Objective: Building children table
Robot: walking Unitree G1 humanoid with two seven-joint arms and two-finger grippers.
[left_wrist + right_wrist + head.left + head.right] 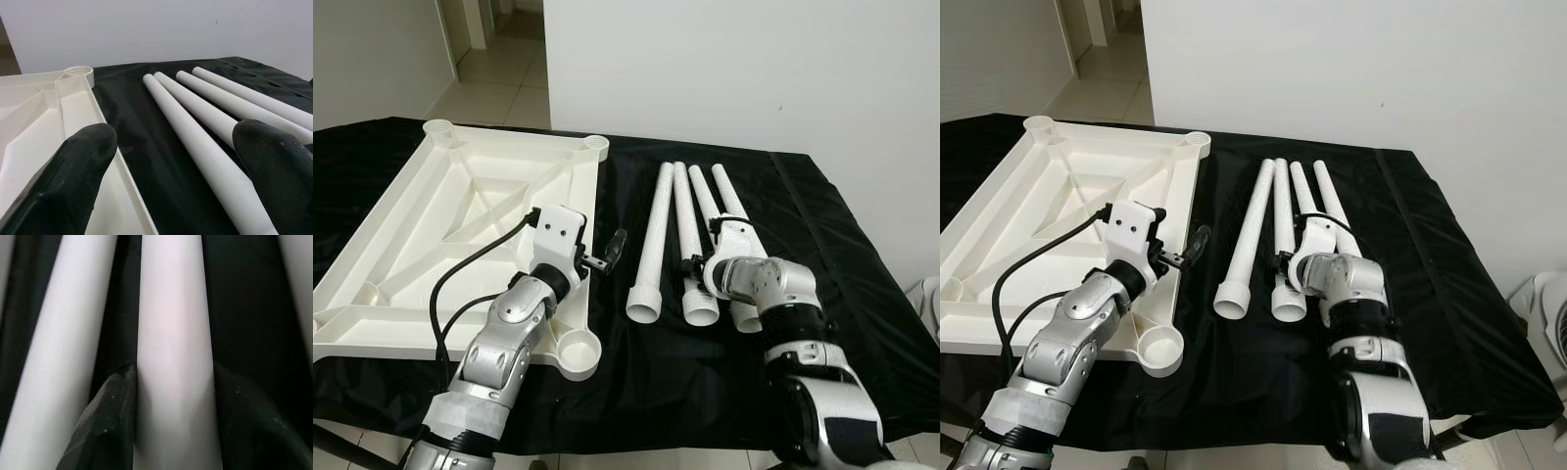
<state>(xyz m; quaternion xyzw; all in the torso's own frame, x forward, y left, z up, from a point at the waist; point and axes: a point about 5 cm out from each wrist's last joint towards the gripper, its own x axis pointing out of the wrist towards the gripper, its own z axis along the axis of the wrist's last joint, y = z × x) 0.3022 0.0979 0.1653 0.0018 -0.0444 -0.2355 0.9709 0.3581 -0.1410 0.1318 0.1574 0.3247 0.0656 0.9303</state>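
My right hand (173, 396) is closed round one leg (697, 250), its two fingers (110, 426) pressed to either side, low in the centre of the frame; four legs lie side by side on the black surface (862, 294), this one third from the left; the upturned tabletop (460, 211) lies at left, its corner sockets (578, 352) facing up; my left hand (604, 257) hovers at the tabletop's right edge, fingers spread apart, holding nothing; I judge the leg a hollow plastic tube, light, stiff and smooth, likely to slip or swing if held far from its middle; a grip nearer the thick open end should steady it for the socket.
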